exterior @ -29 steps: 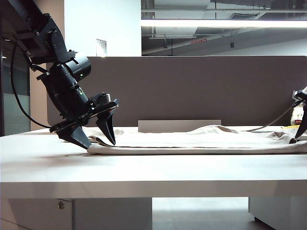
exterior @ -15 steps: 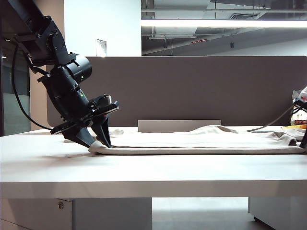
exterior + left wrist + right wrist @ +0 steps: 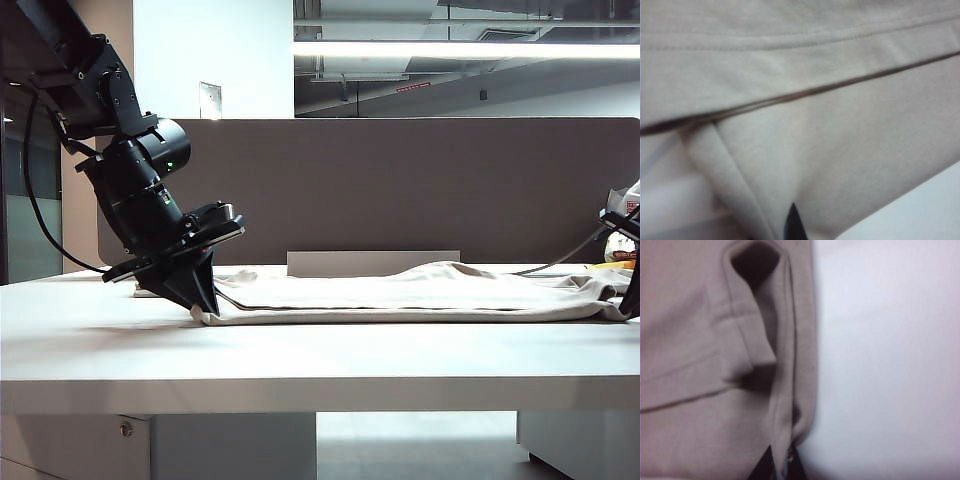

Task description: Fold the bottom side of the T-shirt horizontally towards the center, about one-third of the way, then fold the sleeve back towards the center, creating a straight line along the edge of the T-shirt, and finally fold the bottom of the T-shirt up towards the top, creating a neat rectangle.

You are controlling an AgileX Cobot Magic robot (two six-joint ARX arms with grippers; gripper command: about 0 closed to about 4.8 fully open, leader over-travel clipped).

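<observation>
Across the white table (image 3: 320,350) lies the T-shirt (image 3: 420,295), a soft, matte beige knit spread flat and long, with a low hump near its middle and a stitched hem running along one fold. At its left end the left gripper (image 3: 203,303) points down, its black tapered fingers drawn together to one tip, pinching the cloth's edge; in the left wrist view only a dark fingertip (image 3: 792,226) shows among the folds. A second ago those fingers stood spread astride the same corner. At the far right end the right gripper (image 3: 630,300) is closed on the shirt's edge too, with cloth bunched between its fingers (image 3: 776,465). Behind both grippers stands a grey felt partition (image 3: 400,190).
</observation>
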